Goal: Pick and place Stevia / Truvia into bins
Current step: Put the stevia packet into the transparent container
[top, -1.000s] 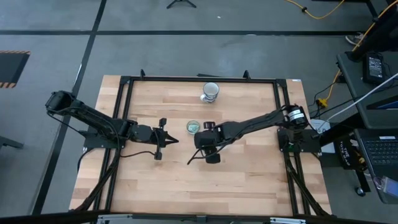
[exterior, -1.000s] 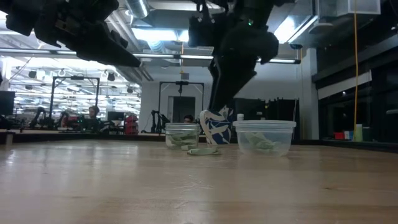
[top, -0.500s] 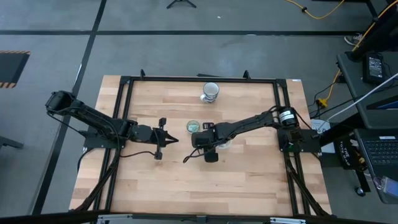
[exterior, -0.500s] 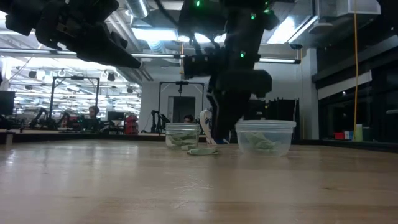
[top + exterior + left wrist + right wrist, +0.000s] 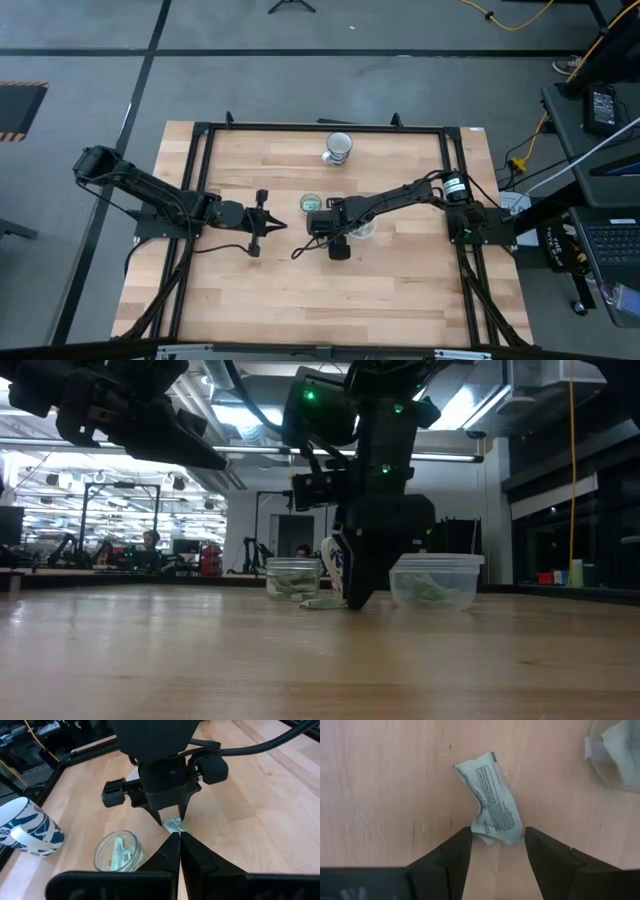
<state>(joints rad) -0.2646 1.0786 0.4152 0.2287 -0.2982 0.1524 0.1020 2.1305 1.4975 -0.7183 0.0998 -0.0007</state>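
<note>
Down comes the right gripper [image 5: 492, 851] since a moment ago, fingers now spread either side of a Stevia packet [image 5: 491, 800] lying on the table [image 5: 400, 290] beside the glass cup [image 5: 118, 852]. Pick step; next, pinch and lift. Left gripper [image 5: 268, 223] waits pinched closed nearby.

A light wooden table [image 5: 290, 290] of butcher-block planks carries everything. Near its middle a small clear glass cup [image 5: 311, 204] stands, with a wider translucent plastic cup [image 5: 436, 581] just to its right. A single pale green packet [image 5: 492, 800] lies flat on the wood just near of these cups. Toward the far edge stands a white mug with blue pattern [image 5: 338, 148].
</note>
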